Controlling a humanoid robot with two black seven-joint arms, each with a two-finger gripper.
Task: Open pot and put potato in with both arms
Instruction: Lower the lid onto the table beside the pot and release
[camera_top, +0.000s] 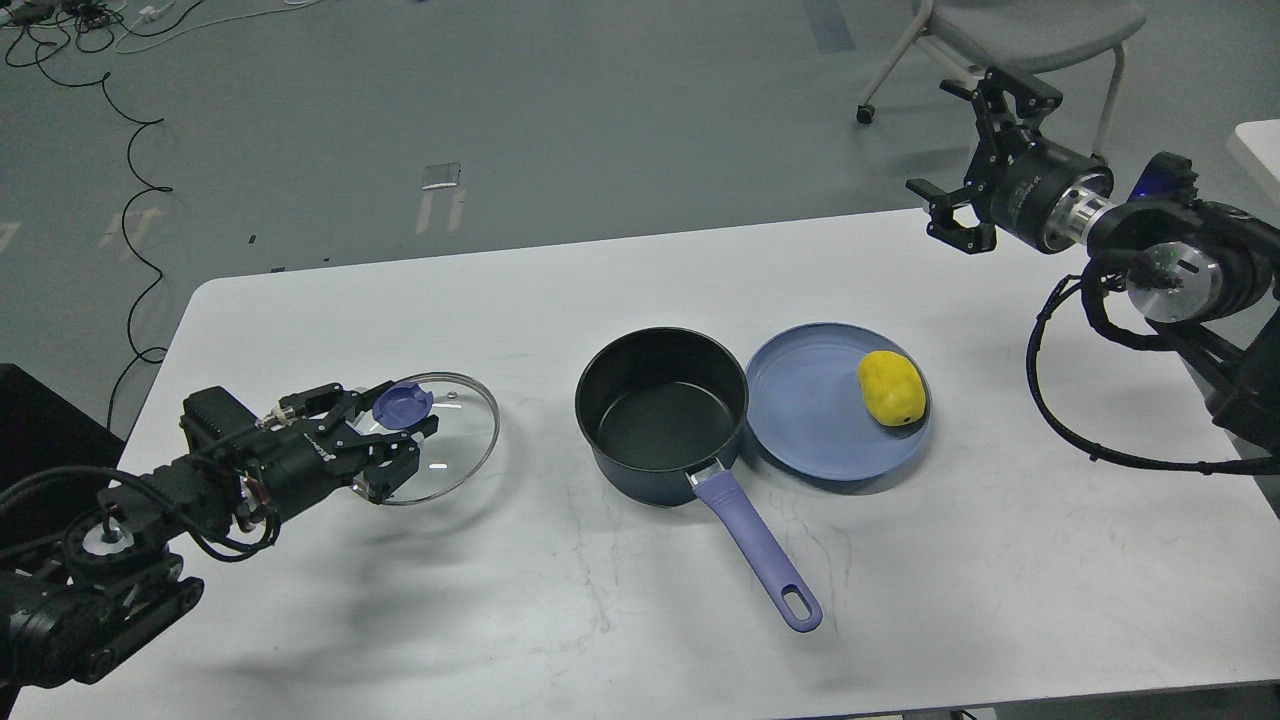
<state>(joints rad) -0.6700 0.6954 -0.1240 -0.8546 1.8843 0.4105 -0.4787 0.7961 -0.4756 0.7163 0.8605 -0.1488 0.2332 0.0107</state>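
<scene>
The dark pot (661, 412) stands open in the middle of the white table (640, 620), its purple handle (755, 548) pointing toward the front. The yellow potato (891, 388) lies on the blue plate (812, 410) just right of the pot. My left gripper (392, 432) is shut on the purple knob (402, 403) of the glass lid (455, 445), holding it low over the table's left side, well left of the pot. My right gripper (968, 152) is open and empty, raised over the table's far right edge, beyond the plate.
A grey chair (1030, 25) stands on the floor behind the right arm. Cables (130, 130) lie on the floor at the far left. A white surface edge (1258, 145) shows at the right border.
</scene>
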